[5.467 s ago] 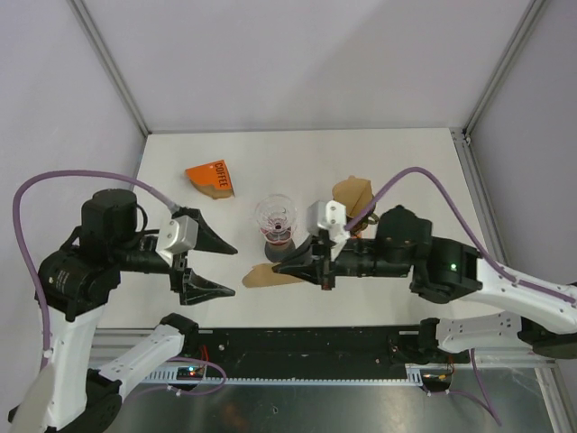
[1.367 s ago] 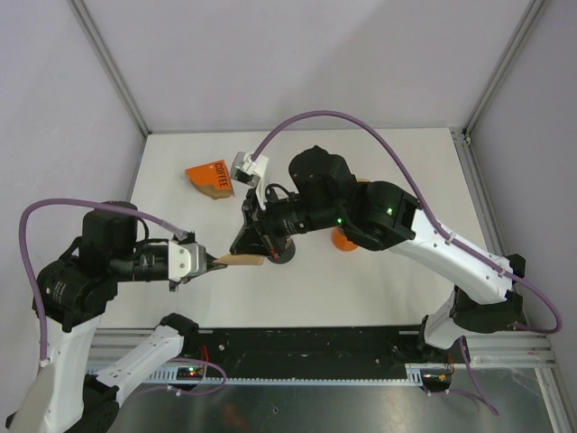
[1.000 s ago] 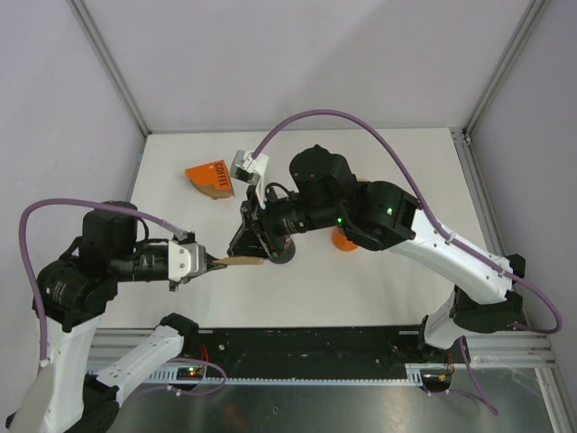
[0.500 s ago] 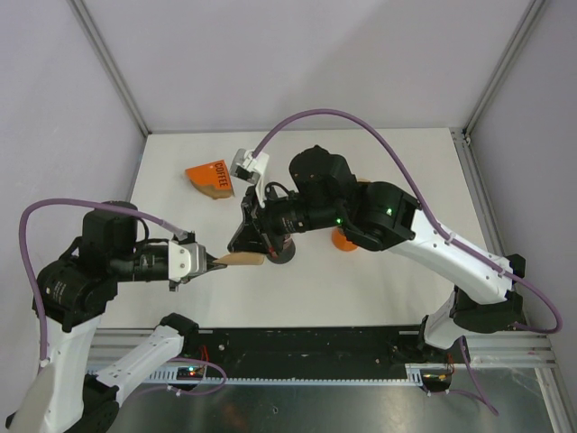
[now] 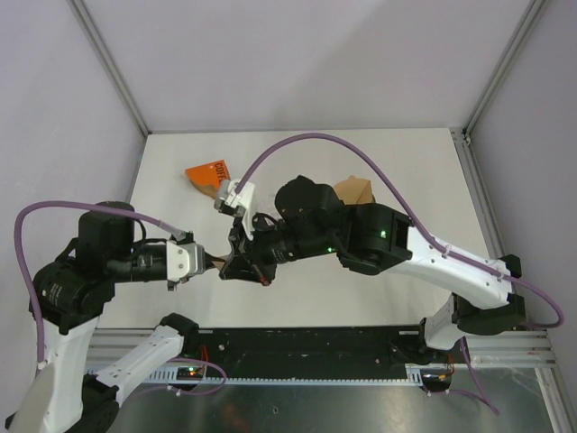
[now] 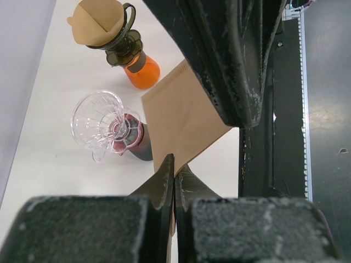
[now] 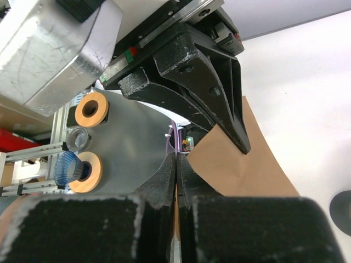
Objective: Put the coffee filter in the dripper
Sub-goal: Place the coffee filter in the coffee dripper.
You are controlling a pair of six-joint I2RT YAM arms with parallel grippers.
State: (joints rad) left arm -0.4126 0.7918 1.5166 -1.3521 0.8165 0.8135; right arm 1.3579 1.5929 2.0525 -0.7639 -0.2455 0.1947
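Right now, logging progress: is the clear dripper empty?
Empty: the clear dripper shows bare ribbed glass; the brown filter is outside it.

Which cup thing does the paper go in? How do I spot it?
On the white table, two funnels stand side by side. Yours is the clear, ribbed glass dripper on a red and dark base, and it is empty. The other dripper is dark, sits on an orange base and already holds a brown filter.
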